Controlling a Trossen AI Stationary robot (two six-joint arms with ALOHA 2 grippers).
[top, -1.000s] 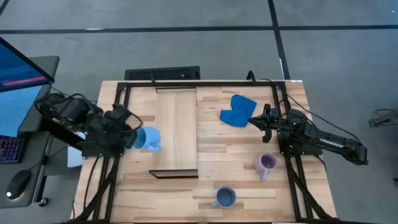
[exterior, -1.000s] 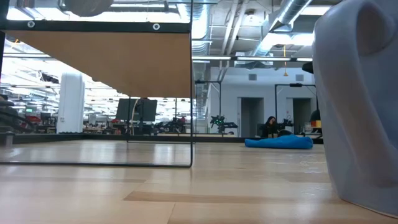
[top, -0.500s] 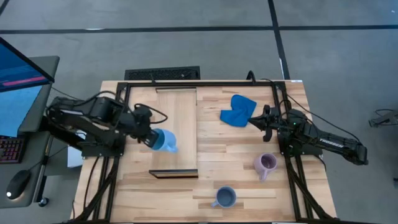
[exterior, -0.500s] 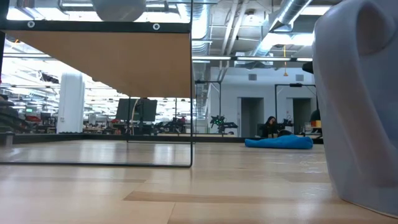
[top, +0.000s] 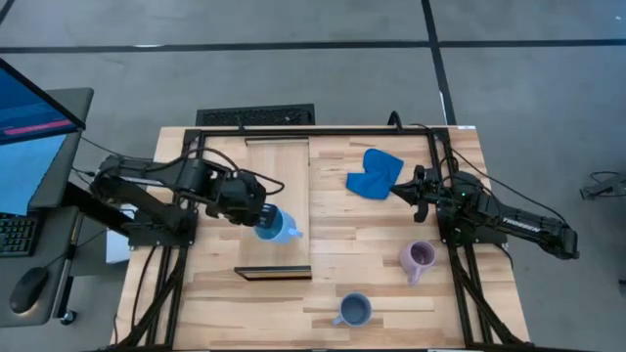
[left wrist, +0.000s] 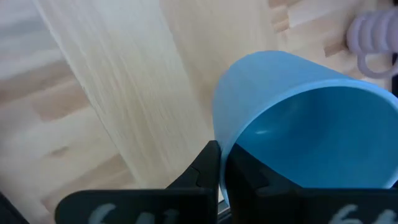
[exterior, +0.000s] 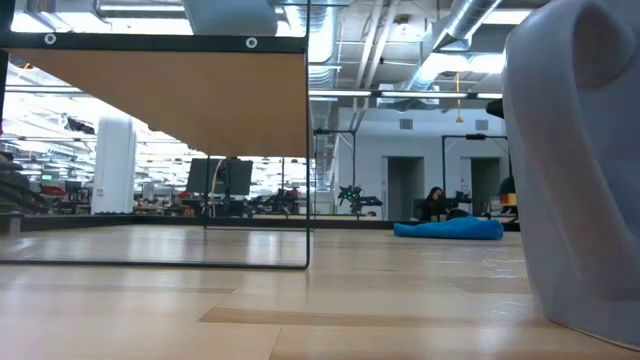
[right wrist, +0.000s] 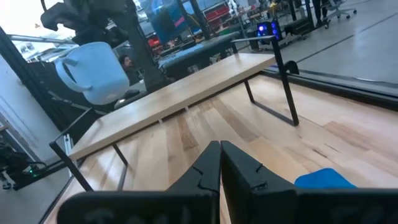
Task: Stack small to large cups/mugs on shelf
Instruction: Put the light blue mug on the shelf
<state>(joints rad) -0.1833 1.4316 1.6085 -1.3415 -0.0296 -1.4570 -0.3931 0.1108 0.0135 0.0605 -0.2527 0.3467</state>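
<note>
Left end effector (top: 256, 217) clamped on the rim of the light blue mug (top: 277, 227), fingers pinched together over the wall, one inside and one outside. Mug tilted and held in the air over the shelf (top: 278, 176), above the part toward its dark-edged near end, not touching the board. Same mug seen from the right wrist, hanging handle outward above the raised board (right wrist: 186, 93).

Right end effector (top: 399, 189) parked at the far right of the desk (top: 333, 293), fingers closed on nothing, just beside the blue cloth (top: 374, 173).

Purple mug (top: 418, 258) upright on the desk at the right, well apart from the shelf. Grey-blue mug (top: 352, 310) upright near the front edge, past the shelf's dark end. Neither on the shelf.
</note>
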